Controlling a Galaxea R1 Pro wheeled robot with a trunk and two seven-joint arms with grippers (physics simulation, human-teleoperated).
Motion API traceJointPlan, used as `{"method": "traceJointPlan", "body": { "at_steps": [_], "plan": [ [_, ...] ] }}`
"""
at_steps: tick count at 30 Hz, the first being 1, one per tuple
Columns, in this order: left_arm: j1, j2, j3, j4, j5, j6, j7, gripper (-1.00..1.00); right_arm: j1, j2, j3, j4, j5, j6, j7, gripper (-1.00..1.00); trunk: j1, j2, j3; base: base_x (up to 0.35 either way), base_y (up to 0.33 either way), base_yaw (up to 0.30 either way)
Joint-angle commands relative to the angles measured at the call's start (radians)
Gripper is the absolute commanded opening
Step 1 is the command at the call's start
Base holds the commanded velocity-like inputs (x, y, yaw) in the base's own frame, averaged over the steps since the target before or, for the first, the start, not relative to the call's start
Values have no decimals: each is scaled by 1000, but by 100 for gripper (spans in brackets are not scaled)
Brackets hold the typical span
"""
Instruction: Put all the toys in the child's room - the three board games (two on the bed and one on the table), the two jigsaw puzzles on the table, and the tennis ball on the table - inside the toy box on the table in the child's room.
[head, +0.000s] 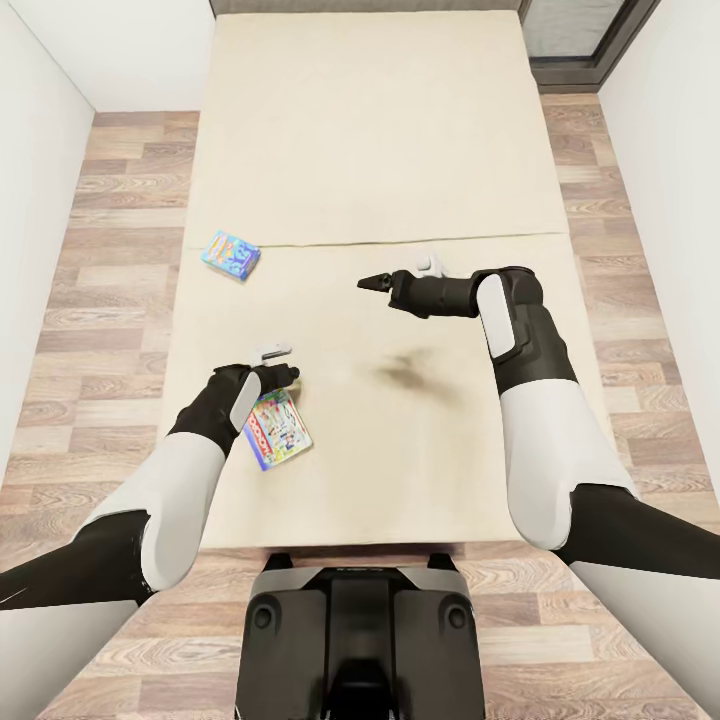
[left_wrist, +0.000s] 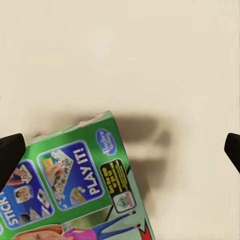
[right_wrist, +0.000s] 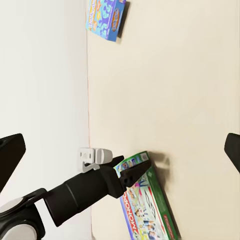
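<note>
**Pale green game near the bed's left edge, left pincer over it, nothing held**

The pale green board game (head: 276, 431) lay flat on the bed (head: 400, 150), close to its left edge and toward the near end. The left pincer (head: 281, 375) hovered over the box's far end, its fingers spread wide with the box corner between them in the left wrist view, gripping nothing. The small blue board game (head: 231, 254) sat farther up the same edge, well apart. The right pincer (head: 372, 283) hung over mid-bed, tips spread wide apart, empty.

Risks, as judged: the flat box offered only thin edges, so a closing grip could skid off or shove it over the edge to the floor. A corner-only pinch might let it swing and drop.
</note>
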Motion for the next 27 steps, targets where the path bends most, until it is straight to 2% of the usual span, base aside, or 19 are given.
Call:
{"method": "traceJointPlan", "body": {
  "at_steps": [1, 27],
  "plan": [
    [0, -1, 5, -2, 1, 5, 2, 100, -1, 1, -4, 0, 3, 6, 5, 100, 1, -2, -3, 0, 0, 0],
    [-1, -1, 1, -2, -1, -31, 8, 100, -1, 1, -4, -2, 4, 6, 5, 100, 1, -2, -19, 0, 0, 0]
  ]
}}
